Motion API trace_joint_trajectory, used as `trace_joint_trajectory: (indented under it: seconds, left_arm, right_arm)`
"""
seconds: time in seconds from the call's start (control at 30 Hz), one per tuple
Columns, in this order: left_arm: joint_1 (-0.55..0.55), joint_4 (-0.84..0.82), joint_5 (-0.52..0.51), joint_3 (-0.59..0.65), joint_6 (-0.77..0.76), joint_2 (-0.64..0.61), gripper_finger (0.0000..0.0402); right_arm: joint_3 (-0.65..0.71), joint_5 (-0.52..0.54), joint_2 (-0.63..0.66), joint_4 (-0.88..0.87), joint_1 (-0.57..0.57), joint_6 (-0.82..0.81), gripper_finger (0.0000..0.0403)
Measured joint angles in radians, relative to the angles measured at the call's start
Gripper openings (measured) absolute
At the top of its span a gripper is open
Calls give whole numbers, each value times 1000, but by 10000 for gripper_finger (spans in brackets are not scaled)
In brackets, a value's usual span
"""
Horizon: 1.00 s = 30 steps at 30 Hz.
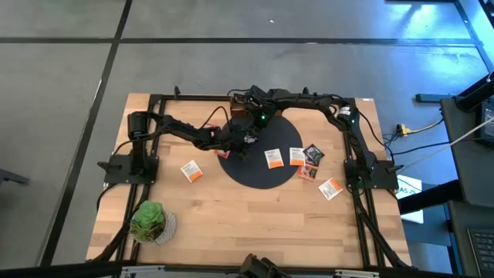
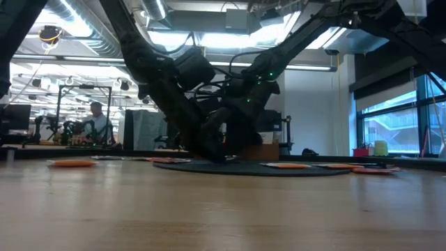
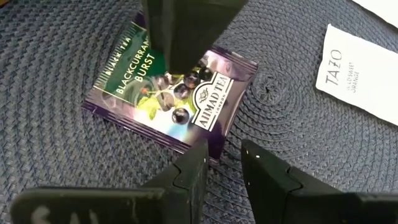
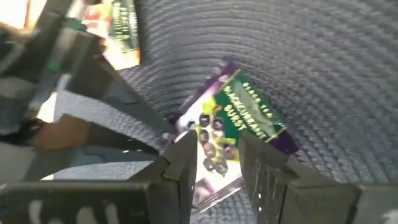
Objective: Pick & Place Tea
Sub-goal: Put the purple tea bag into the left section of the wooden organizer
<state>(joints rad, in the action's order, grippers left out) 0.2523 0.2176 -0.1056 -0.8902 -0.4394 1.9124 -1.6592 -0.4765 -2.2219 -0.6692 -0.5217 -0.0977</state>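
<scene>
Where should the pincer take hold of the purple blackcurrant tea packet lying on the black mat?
Grip the purple packet by one thin edge, coming down from above. It lies flat on the woven mat, so only an edge offers a hold. The edge nearest the left pincer looks free; the right pincer is over the packet.

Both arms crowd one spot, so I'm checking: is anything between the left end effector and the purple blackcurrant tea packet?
No. The right end effector sits over the purple packet on the black mat, opposite the left end effector.
</scene>
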Motion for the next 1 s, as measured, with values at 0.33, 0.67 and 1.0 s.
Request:
trace_joint_trajectory:
  seconds: [0.33,0.67,1.0]
  left_arm:
    - [0,-5,1,1,8,1,95]
    - [0,-7,9,2,8,2,95]
    - [0,-10,13,2,8,2,95]
  right_arm:
    - [0,-15,0,-19,0,46,119]
    - [0,-15,0,-21,0,50,24]
    - [0,90,0,-21,-3,51,13]
